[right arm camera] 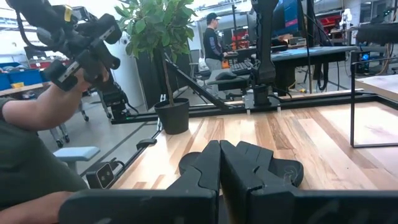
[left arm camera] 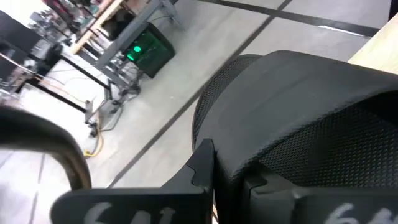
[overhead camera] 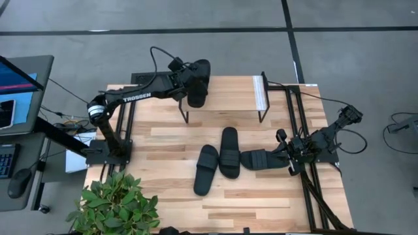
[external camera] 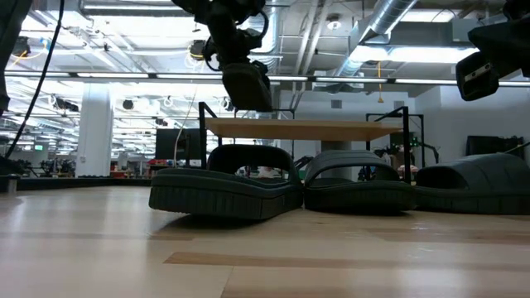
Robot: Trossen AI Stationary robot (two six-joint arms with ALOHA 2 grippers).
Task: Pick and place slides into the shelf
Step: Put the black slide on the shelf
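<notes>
My left gripper (overhead camera: 189, 74) holds one black slide (overhead camera: 198, 83) over the left end of the shelf (overhead camera: 228, 94), a low rack with a light wood top on thin black legs. In the low view the slide (external camera: 247, 84) hangs just above the shelf top (external camera: 306, 128). Three more slides lie sole-down on the table in front of the shelf (overhead camera: 206, 170) (overhead camera: 229, 151) (overhead camera: 263, 159). My right gripper (overhead camera: 285, 151) is shut and is raised at the table's right side, above the third slide (right arm camera: 267, 165). My left gripper is shut on the slide near its far end (left arm camera: 249, 155), coming at it from the table's left and slanting a little down. Its fingers (left arm camera: 202, 171) stand at the slide's edge; the slide itself hides the inner finger. The slide hangs clear of the shelf top. My right gripper's shut fingertips are well above the third slide, not touching it.
A potted plant (overhead camera: 114, 202) stands at the table's near left corner. A desk with a monitor and keyboard (overhead camera: 16, 91) is left of the table. Black frame rails (overhead camera: 300, 130) run along the right side. People (right arm camera: 214, 37) are in the room beyond.
</notes>
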